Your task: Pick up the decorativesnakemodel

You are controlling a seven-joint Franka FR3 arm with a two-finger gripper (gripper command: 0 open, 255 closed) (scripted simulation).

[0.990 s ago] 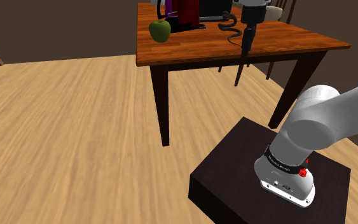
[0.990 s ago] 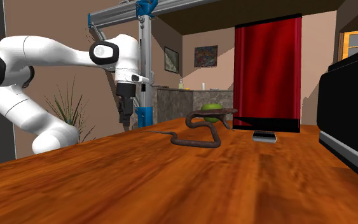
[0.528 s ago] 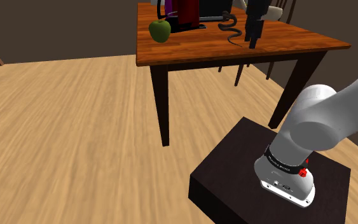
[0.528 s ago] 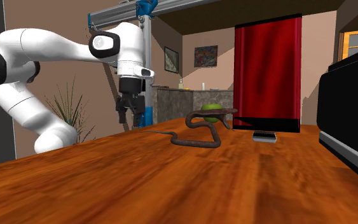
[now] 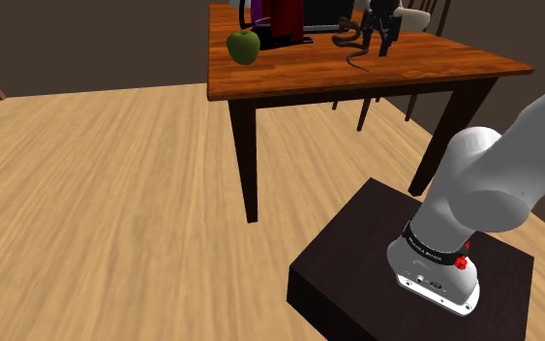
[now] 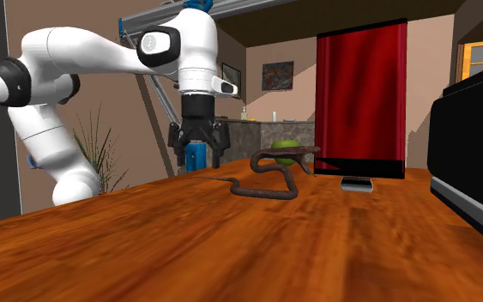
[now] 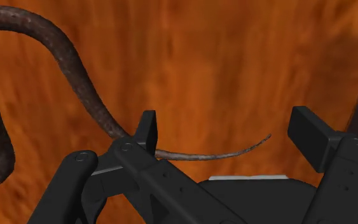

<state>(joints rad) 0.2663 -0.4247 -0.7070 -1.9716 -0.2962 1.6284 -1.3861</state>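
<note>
Our claw hangs just above the counter with its fingers spread wide and nothing between them but bare wood and the thin end of the snake. The snake lies on the counter just beside the claw. In the wrist view its tail runs past one finger and tapers to a point in the gap between the two, while the thicker dark coils curve away to the outside of that finger. From the second exterior view the body loops flat on the wood and then rises into a raised arch on the side away from the claw, with a green apple beyond it. We judge it a light, slim, rigid model that keeps its curves when lifted, with a dull, slightly rough skin that should not be very slippery. The tail tip looks too thin for a good hold. Pinched there, we expect the long body would swing or twist out of the claw. We would rather close across a thicker stretch of the coil nearer its middle, squarely across the body, so the weight hangs evenly.
</note>
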